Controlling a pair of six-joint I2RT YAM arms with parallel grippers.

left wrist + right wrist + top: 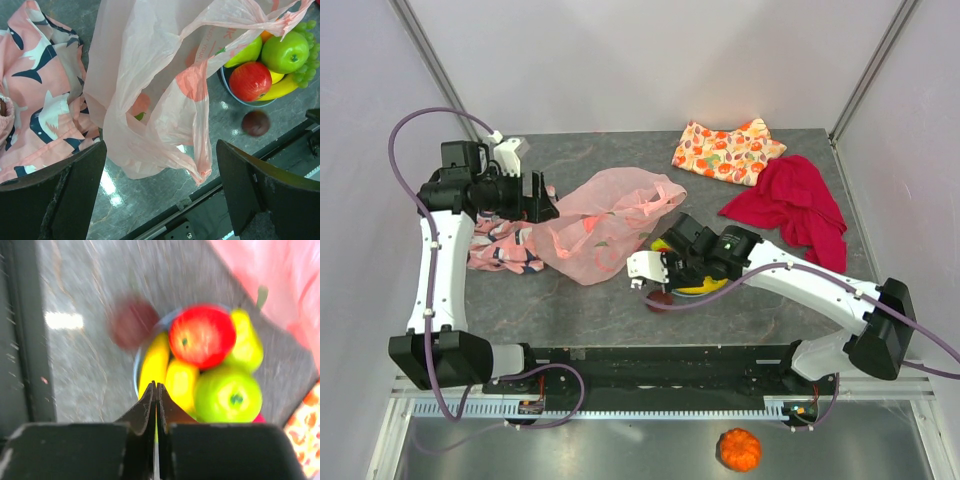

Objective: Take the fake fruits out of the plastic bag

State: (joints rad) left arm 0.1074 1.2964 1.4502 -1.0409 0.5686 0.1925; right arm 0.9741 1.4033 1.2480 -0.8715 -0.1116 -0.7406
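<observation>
The pink plastic bag (610,225) lies crumpled at table centre-left. In the left wrist view it (150,75) lies beyond my wide-open left fingers (60,195). An orange patch (141,104) and a green bit show through it. My left gripper (542,200) is open at the bag's left edge. A blue plate (230,92) holds the red apple (250,80), green apple (285,50), banana (280,87), pear (245,52) and grapes (307,55). The dark purple fruit (658,297) lies on the table beside the plate. My right gripper (670,280) is shut and empty above the plate's near edge (137,365).
A pink-and-black patterned cloth (505,245) lies under the left gripper. A fruit-print orange cloth (725,150) and a red cloth (795,205) lie at the back right. An orange pumpkin (740,450) sits below the table's front rail.
</observation>
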